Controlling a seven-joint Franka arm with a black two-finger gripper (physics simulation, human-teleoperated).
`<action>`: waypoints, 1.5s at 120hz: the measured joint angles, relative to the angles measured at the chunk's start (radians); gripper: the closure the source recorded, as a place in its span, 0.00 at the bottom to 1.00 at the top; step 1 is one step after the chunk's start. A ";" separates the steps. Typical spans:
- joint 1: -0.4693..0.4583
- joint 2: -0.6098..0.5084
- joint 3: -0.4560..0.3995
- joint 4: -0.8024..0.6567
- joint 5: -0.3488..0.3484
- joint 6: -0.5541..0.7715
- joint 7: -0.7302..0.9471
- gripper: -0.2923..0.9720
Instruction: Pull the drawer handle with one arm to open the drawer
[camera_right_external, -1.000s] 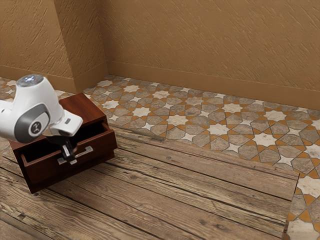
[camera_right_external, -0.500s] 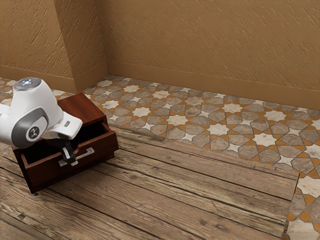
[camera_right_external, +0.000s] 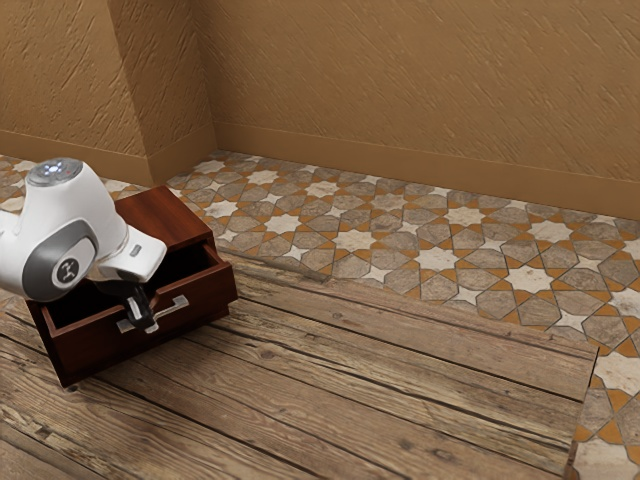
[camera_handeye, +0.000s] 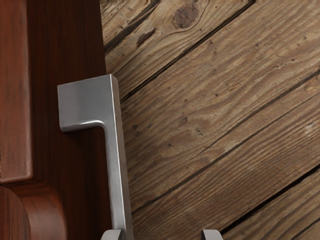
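Comparing the exterior views, the drawer stands a little further out of the cabinet than a second ago. Its front corner has crept toward the exterior view's right, and the arm has dropped and drawn along with it. Over the last half second almost nothing shifts, so the pull seems to be slowing or pausing.

The gripper hangs over the handle, black fingers reaching down across the bar. In the wrist view the fingertips stand apart. The handle runs right against one of them, and the other sits well clear over the plank floor. So the jaws look spread, hooking the bar rather than clamping it.

The drawer is already partly open, its dark inside showing behind the front panel. I judge the task well under way. More travel may remain, and a hooked bar could slip free if the pull goes off line.
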 joint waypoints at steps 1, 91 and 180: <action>0.000 0.000 0.000 0.000 0.000 0.000 0.000 0.67; 0.000 0.004 0.000 -0.019 -0.001 0.041 0.002 0.66; 0.009 -0.066 -0.036 -0.097 -0.003 0.105 0.003 0.67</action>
